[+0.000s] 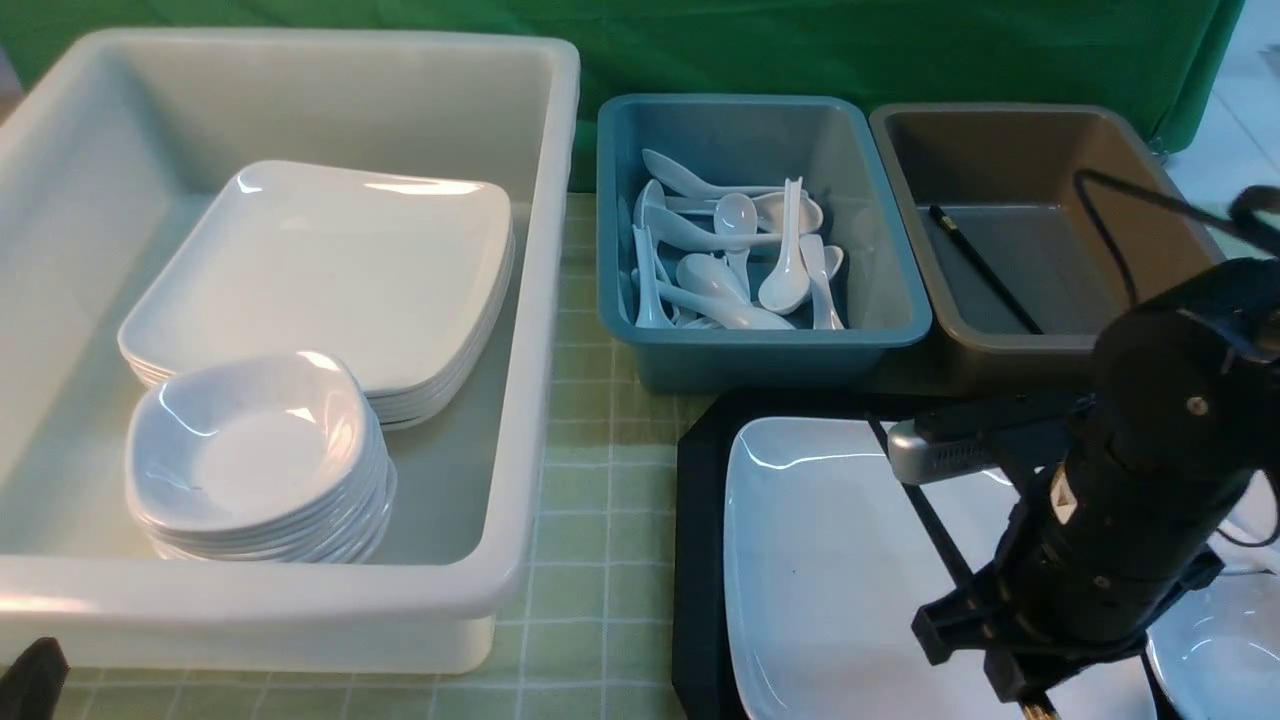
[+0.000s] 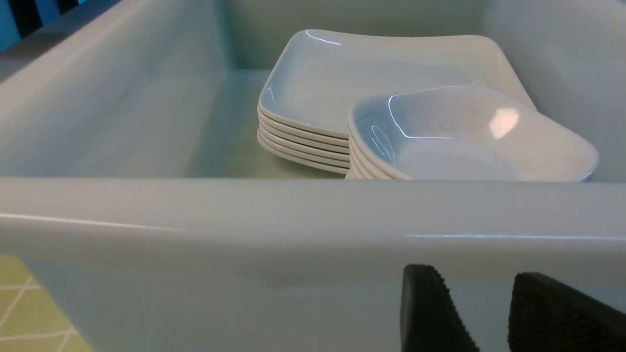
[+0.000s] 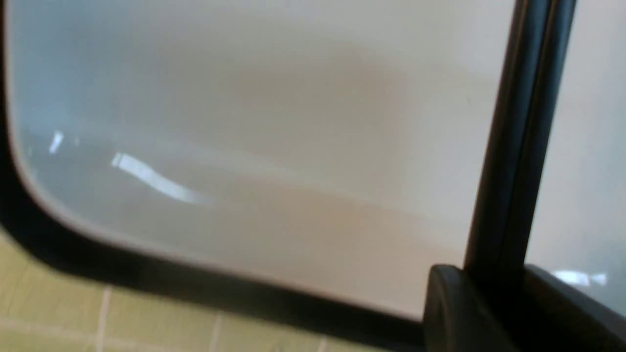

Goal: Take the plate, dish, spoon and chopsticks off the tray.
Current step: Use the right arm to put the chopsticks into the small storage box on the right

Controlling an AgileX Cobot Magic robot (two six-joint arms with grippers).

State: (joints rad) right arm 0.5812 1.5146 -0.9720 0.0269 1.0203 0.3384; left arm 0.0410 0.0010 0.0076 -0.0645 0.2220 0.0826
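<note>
My R gripper (image 3: 489,276) is pinched on the pair of long thin black chopsticks (image 3: 518,146), one finger on each side. In front view the sticks run diagonally over the large glossy white rounded-rect plate (image 1: 830,560). Can't tell if they touch it. Plate sits on the big black plastic tray (image 1: 700,560), lower centre-right of front frame. My R arm (image 1: 1130,500) covers the plate's right part. A small white dish (image 1: 1215,640) peeks out at bottom-right corner, just beside the plate; can't tell if it's on the tray.

My L gripper (image 2: 489,293) is at bottom-left corner of front frame, fingers apart w/ nothing btwn, close to the near wall of the big white plastic tub (image 1: 540,300).

Tub fills left half of frame and holds a stack of white plates (image 1: 330,270), w/ a stack of small white dishes (image 1: 250,450) just in front. Top centre: blue plastic bin (image 1: 880,250) w/ a pile of white soup spoons (image 1: 730,260). Top right: grey-brown bin (image 1: 1000,150) w/ one black stick (image 1: 985,270) on its floor. Green checked cloth (image 1: 590,560) lies under everything.
</note>
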